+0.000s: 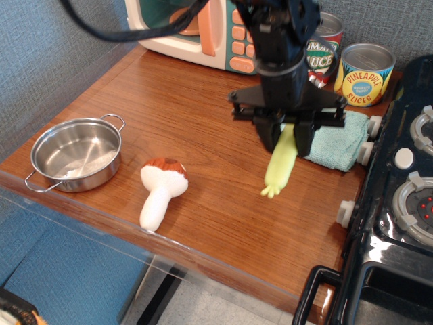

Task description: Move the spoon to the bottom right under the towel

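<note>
My gripper [286,139] is shut on the spoon [279,169], holding it by its upper end. The pale yellow-green handle hangs down with its tail end just above the wooden counter [203,115]; the silver bowl is hidden between the jaws. The spoon hangs in front of the near left part of the teal towel [333,145], which lies folded at the right by the stove and is mostly covered by my gripper.
A steel pot [76,153] stands at the left front. A plush mushroom [160,189] lies near the front edge. A toy microwave [203,30] and two cans [365,73] stand at the back. A black stove [399,203] borders the right side.
</note>
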Controlling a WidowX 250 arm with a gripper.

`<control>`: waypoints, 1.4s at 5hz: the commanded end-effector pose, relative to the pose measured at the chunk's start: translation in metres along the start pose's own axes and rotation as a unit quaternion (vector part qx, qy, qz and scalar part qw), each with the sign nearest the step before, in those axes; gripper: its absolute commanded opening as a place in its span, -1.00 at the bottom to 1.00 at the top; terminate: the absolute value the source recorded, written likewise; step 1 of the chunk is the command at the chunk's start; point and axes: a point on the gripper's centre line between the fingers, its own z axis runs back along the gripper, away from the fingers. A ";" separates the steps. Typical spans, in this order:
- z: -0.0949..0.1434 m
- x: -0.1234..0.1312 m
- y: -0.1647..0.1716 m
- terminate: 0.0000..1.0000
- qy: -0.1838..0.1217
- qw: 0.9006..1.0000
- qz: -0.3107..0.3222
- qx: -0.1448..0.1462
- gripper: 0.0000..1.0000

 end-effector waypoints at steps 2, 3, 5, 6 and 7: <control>-0.032 -0.031 0.008 -1.00 0.011 1.000 -0.001 -0.025 -1.00; -0.040 -0.040 0.007 -1.00 0.021 1.000 -0.012 -0.016 -1.00; -0.031 -0.054 0.010 -1.00 0.018 1.000 -0.025 -0.002 -1.00; -0.029 -0.057 0.012 -1.00 0.015 1.000 -0.020 -0.001 -1.00; -0.021 -0.054 0.008 -1.00 -0.004 1.000 -0.013 -0.013 1.00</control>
